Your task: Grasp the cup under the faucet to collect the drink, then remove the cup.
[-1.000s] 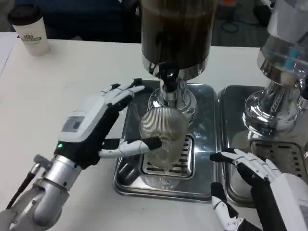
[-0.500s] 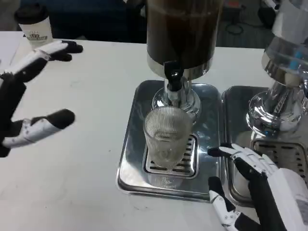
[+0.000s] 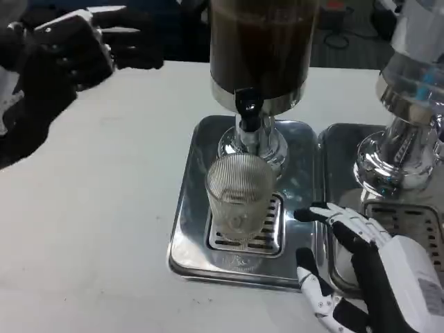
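Nearest, at the bottom right, the right hand (image 3: 371, 277) hovers low over the table with its fingers spread apart and nothing in them; its thumb (image 3: 313, 291) reaches toward the near right corner of the steel drip tray (image 3: 191, 222), and its upper fingertips point left toward the cup without touching it. Just left of that hand, the ribbed clear cup (image 3: 239, 194) stands upright on the slotted grate (image 3: 267, 236) in the middle of the tray, directly under the black faucet (image 3: 248, 104); neither hand touches it. Whether it holds any drink cannot be told. The tray lies on the white table (image 3: 104, 229).

Behind the cup rises the chrome base of the drink dispenser (image 3: 263, 48), its tank dark with liquid. To the right, a second steel tray (image 3: 340, 146) sits just beside the first, carrying a second dispenser (image 3: 406, 125) with a shiny chrome foot and a clear body.

Close to the camera, at the upper left, the left hand (image 3: 59, 55) is raised well apart from the cup, blurred and mostly dark, white fingers (image 3: 104, 21) extended to the right; it appears to hold nothing, fingers apart
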Tool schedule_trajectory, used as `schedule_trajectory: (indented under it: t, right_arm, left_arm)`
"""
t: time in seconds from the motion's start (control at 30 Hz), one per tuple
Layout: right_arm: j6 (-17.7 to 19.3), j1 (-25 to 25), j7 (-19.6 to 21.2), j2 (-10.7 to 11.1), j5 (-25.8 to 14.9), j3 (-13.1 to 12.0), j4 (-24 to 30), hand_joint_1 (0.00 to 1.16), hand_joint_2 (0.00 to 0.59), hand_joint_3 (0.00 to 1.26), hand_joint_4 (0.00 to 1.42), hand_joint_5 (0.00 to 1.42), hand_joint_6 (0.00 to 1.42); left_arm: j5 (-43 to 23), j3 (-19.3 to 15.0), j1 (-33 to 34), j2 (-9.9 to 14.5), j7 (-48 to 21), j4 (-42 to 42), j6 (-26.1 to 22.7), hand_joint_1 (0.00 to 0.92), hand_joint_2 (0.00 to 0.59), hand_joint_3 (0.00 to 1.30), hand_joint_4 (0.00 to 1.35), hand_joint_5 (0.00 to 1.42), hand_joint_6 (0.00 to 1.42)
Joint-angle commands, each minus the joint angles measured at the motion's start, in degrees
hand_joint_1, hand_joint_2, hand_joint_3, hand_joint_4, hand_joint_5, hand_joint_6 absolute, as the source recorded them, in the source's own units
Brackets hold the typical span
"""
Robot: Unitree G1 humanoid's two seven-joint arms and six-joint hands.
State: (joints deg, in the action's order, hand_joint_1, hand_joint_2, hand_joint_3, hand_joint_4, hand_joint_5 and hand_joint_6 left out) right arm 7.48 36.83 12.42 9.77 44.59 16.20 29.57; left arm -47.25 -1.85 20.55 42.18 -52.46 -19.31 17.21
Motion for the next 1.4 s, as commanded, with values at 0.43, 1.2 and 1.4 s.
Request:
schedule_trajectory:
  t: [0.43,1.2,1.4]
  right_arm:
    - [0.77,0.63,2.92,-1.73,-0.3,1.35,-2.16,0.51,0.501,0.36,0.22,0.17,0.11]
    - [0.47,2.13,5.99,-3.77,-0.99,3.2,-3.54,0.52,0.509,0.36,0.22,0.17,0.11]
    - [0.52,2.16,6.59,-3.94,-0.81,3.72,-3.78,0.52,0.509,0.36,0.22,0.17,0.11]
  left_arm:
    - [5.24,-7.18,15.53,-9.49,-14.6,-10.62,-21.18,0.0,0.018,0.22,0.16,0.23,0.12]
    - [16.69,-5.46,19.72,-16.66,-19.34,-15.43,-21.06,0.0,0.011,0.19,0.11,0.2,0.11]
    - [19.9,-4.71,18.92,-17.28,-19.04,-14.99,-18.58,0.0,0.01,0.18,0.11,0.19,0.09]
